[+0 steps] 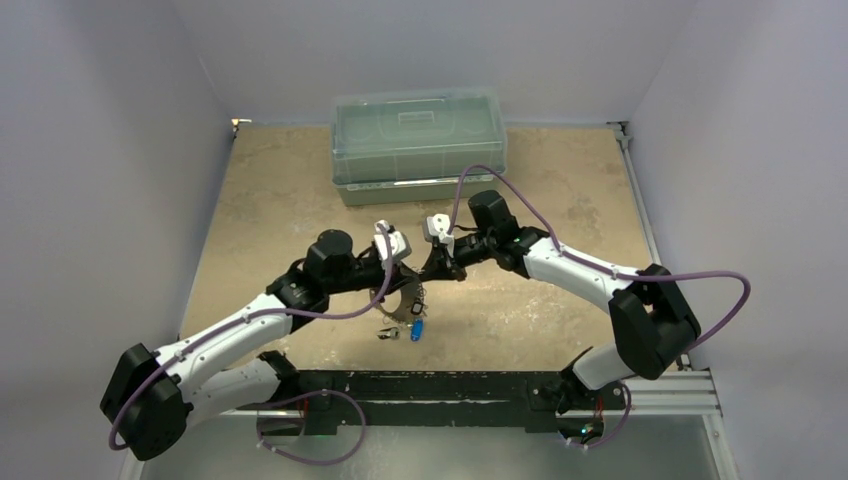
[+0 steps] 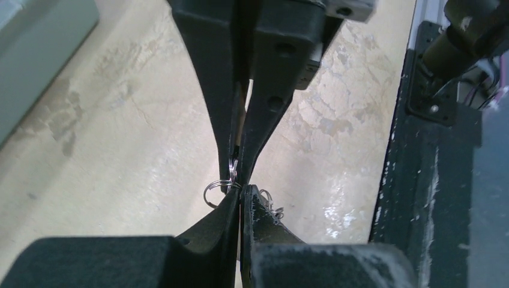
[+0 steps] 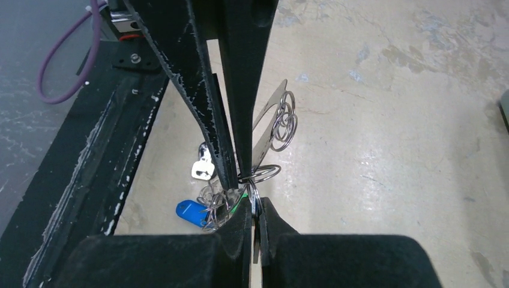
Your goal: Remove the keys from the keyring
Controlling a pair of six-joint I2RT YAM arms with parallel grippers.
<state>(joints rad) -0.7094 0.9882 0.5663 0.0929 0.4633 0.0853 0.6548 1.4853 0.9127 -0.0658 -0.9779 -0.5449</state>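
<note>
Left wrist view: the left gripper [image 2: 241, 195] is seen with its jaws closed to a sliver on thin wire of the keyring [image 2: 212, 193], and the opposing fingers are met tip to tip from above. In the right wrist view the right gripper [image 3: 256, 204] is likewise narrowed onto ring wire, with further small rings and a flat metal tag held up just beyond the tips. The keys [image 3: 204, 167] are bunched beneath the two grippers, a blue-headed key [image 3: 192, 213] nearest the near rail; whether they rest on the table [image 1: 560, 200] cannot be told. A lidded translucent box [image 1: 420, 145] is noted at the far edge, well apart.
</note>
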